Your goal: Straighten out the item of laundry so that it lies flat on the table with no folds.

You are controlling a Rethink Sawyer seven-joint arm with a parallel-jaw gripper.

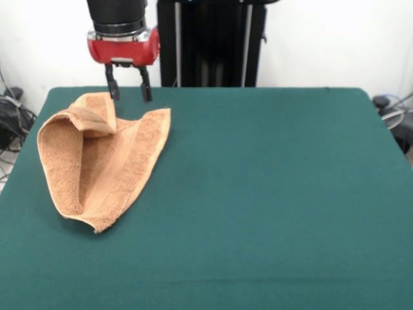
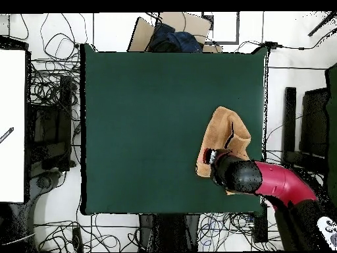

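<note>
The item of laundry (image 1: 103, 161) is an orange-tan towel lying folded on the left part of the dark green table (image 1: 271, 194). One side is rolled over lengthwise, and a corner flap is turned over at its far end. A woven band runs along the flat right part. My gripper (image 1: 129, 93) hangs open well above the towel's far edge, nothing between its black fingers (image 1: 146, 87). From above, the towel (image 2: 227, 135) lies near the table's right edge (image 2: 262, 118), and the arm covers the gripper (image 2: 212, 158) and part of the towel.
Cables lie on the floor all around the table (image 2: 49, 92). A cardboard box with dark cloth (image 2: 172, 36) stands beyond one table end. A white surface (image 2: 12, 125) is off to the left in the overhead view.
</note>
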